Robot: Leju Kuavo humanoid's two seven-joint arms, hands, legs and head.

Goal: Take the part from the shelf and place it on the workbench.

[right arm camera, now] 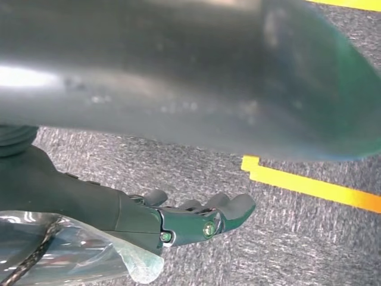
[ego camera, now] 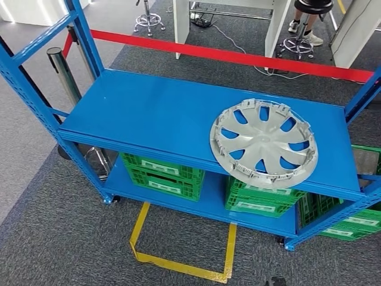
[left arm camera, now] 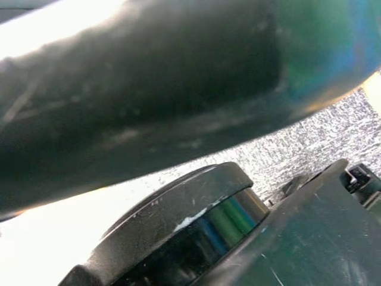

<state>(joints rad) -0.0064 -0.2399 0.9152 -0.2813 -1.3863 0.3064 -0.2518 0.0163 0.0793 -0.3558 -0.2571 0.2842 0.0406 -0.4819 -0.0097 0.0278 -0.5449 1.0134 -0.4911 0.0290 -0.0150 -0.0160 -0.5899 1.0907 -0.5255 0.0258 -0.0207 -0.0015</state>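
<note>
A workshop floor: blue steel shelving (ego camera: 134, 113), green crates (ego camera: 162, 173), yellow floor tape (ego camera: 180, 262), red barrier belt (ego camera: 233, 56)

Ahead of me stands a shelf (ego camera: 148, 113). A hubcap (ego camera: 264, 143) lies flat on its upper deck, toward the right end, its edge reaching the front lip. On the lower deck sit crates (ego camera: 162, 174), side by side beneath it. A barrier tape (ego camera: 233, 56) runs behind the shelf. A floor marking (ego camera: 180, 262) lies before it. My right hand (right arm camera: 197, 220) hangs above the floor.
</note>
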